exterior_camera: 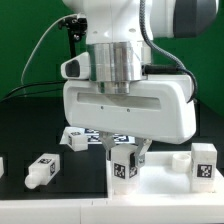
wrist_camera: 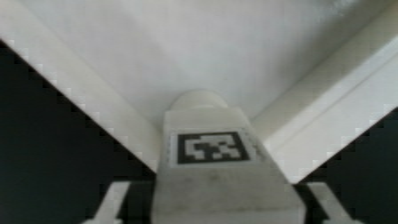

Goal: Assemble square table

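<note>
My gripper [exterior_camera: 125, 158] is shut on a chunky white table leg [exterior_camera: 124, 166] with a black-and-white tag. It holds the leg upright over the white square tabletop [exterior_camera: 160, 195], near that slab's corner on the exterior view's left. In the wrist view the leg [wrist_camera: 215, 150] fills the middle between my two fingers [wrist_camera: 118, 203], with the tabletop's [wrist_camera: 196, 50] corner behind it. I cannot tell whether the leg's lower end sits in a corner hole. A second leg [exterior_camera: 204, 162] stands on the tabletop at the exterior view's right.
A loose leg [exterior_camera: 42, 170] lies on the black table at the exterior view's left, and another [exterior_camera: 78, 137] lies behind it near the arm. A white part [exterior_camera: 2, 165] shows at the left edge. A green wall stands behind.
</note>
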`<state>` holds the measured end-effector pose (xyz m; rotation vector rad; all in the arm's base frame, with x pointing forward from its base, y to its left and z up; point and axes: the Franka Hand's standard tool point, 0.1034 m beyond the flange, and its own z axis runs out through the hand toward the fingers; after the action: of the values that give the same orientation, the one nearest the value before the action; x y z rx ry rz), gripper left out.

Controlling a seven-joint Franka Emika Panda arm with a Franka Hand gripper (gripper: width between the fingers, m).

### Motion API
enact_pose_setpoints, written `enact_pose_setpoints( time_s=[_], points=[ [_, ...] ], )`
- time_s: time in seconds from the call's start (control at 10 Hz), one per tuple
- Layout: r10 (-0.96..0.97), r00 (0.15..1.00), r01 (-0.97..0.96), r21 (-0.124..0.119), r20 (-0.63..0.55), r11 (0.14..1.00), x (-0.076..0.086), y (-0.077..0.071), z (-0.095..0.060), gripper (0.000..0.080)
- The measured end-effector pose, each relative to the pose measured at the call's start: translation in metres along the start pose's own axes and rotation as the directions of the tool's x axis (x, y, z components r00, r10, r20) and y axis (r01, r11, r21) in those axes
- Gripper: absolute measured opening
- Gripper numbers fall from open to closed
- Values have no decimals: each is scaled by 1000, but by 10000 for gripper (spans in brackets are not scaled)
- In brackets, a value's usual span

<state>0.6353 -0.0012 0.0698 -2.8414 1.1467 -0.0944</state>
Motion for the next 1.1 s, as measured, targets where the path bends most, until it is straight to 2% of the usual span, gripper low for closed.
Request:
enact_pose_setpoints(
  time_s=[0.2, 0.4, 0.6, 0.7, 0.8, 0.9, 1.0, 1.1],
  points=[
    [207, 978, -207, -1, -3, 978, -1, 0, 0, 284],
    [450, 893, -450, 2, 9, 893, 0, 0, 0, 284],
    [738, 674, -739, 10, 46, 674, -3, -2, 0, 284],
    [820, 569, -822, 13, 63, 569, -2, -2, 1, 284],
    [860, 504, -863, 13, 79, 505, -2, -2, 1, 284],
    [906, 413, -910, 6, 97, 414, -1, -1, 1, 284],
    [918, 385, -922, 4, 95, 386, -1, -2, 1, 284],
    [911, 401, -916, 6, 95, 402, -1, -1, 1, 284]
  ],
)
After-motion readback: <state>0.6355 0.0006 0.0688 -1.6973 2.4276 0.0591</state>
